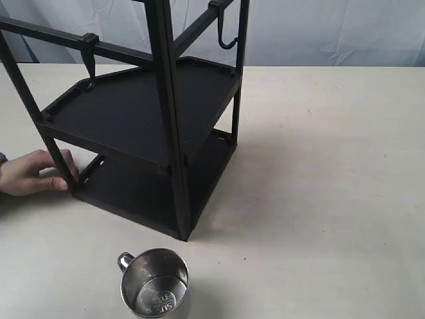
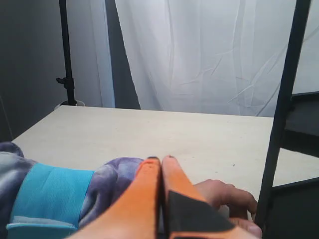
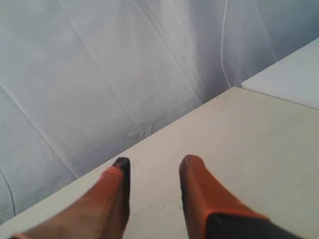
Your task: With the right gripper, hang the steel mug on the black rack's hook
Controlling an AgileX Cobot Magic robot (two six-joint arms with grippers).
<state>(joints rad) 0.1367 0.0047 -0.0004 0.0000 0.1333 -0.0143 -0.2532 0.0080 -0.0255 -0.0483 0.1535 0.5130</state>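
Observation:
The steel mug (image 1: 155, 284) stands upright near the table's front edge, handle toward the left, stamped marks showing in its base. Behind it rises the black rack (image 1: 143, 113) with two flat trays. One hook (image 1: 227, 33) hangs from the rack's upper right crossbar, another hook (image 1: 88, 63) from the left crossbar. Neither gripper shows in the exterior view. In the left wrist view my left gripper (image 2: 160, 159) is shut, orange fingers pressed together with nothing between them. In the right wrist view my right gripper (image 3: 152, 164) is open over bare table, holding nothing.
A person's hand (image 1: 30, 174) rests on the table touching the rack's left front post; the same hand (image 2: 227, 196) and a sleeve (image 2: 55, 191) lie just beyond my left gripper. A rack post (image 2: 281, 119) stands close by. White curtain (image 3: 99, 69) backs the table.

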